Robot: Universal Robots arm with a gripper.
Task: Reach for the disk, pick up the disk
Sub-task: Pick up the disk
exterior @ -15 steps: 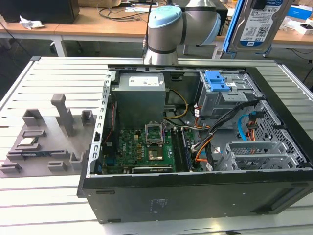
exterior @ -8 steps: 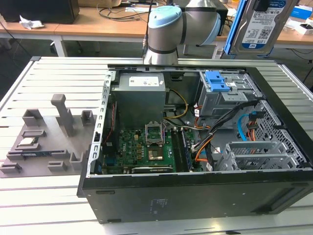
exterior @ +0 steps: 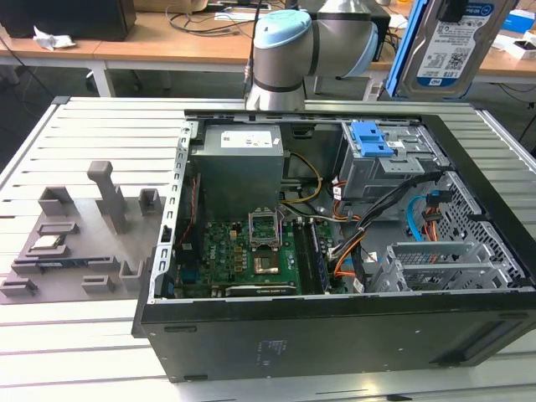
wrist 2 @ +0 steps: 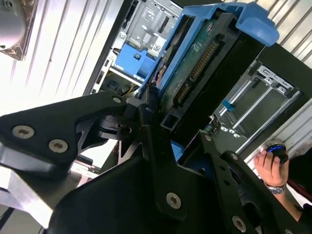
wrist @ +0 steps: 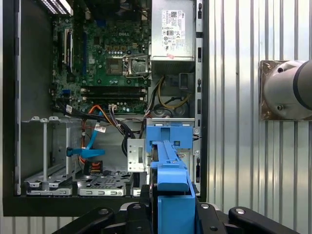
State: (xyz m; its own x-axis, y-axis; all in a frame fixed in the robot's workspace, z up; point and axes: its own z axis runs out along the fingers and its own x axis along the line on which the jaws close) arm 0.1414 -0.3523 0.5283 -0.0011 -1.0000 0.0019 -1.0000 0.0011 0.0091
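Arm (exterior: 285, 50) raised, claw (wrist: 171, 212) clamped on disk (exterior: 456, 46)

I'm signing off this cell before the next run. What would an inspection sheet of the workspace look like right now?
Surface: ribbed metal table carrying an open computer case.
Job's things: the disk, with its blue side bracket, is held up in the air above the case.
Clutter: grey fixture plate on the exterior view's left, with a small silver chip on it.
Grippers: tool shut on the disk.
Cables: orange, blue and black leads inside the case.
Surroundings: desk behind the table; a person's hand on a small round object in the second wrist view.
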